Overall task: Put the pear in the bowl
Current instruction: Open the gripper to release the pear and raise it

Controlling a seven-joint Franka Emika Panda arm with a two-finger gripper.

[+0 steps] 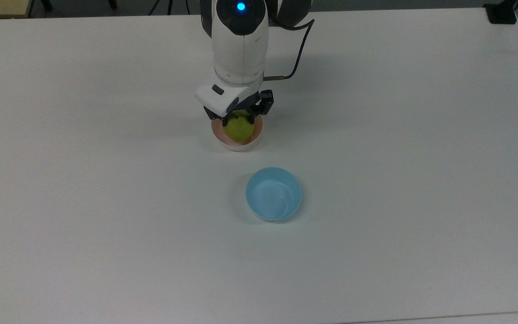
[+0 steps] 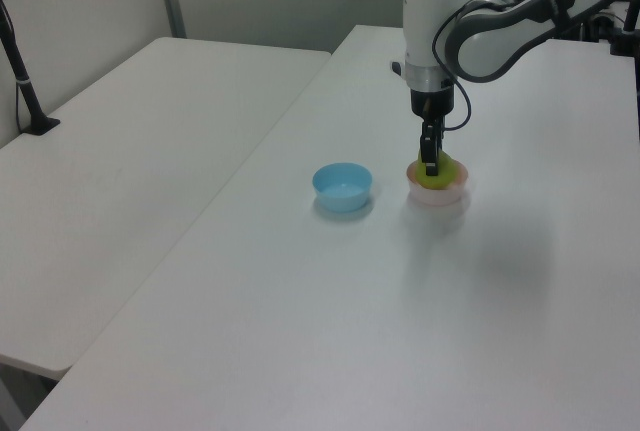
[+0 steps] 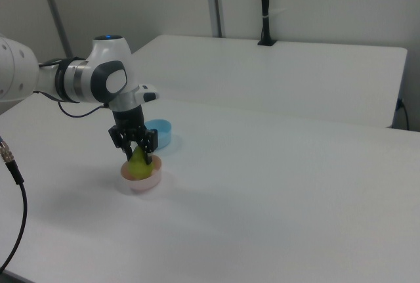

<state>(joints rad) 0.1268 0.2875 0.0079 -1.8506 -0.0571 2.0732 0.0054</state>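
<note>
Pear (image 1: 239,128) sits low inside the pink bowl (image 1: 223,140), narrow end up, claw (image 1: 239,119) pinching its upper half. Blue bowl (image 1: 273,194) at 5 o'clock in top view. Likely light, rigid, smooth-skinned: grip the narrow neck.

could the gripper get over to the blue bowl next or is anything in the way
Probably yes, once it lets go. The gripper is shut on the pear, low in the pink bowl. The blue bowl stands apart on bare table, nothing between them.
</note>
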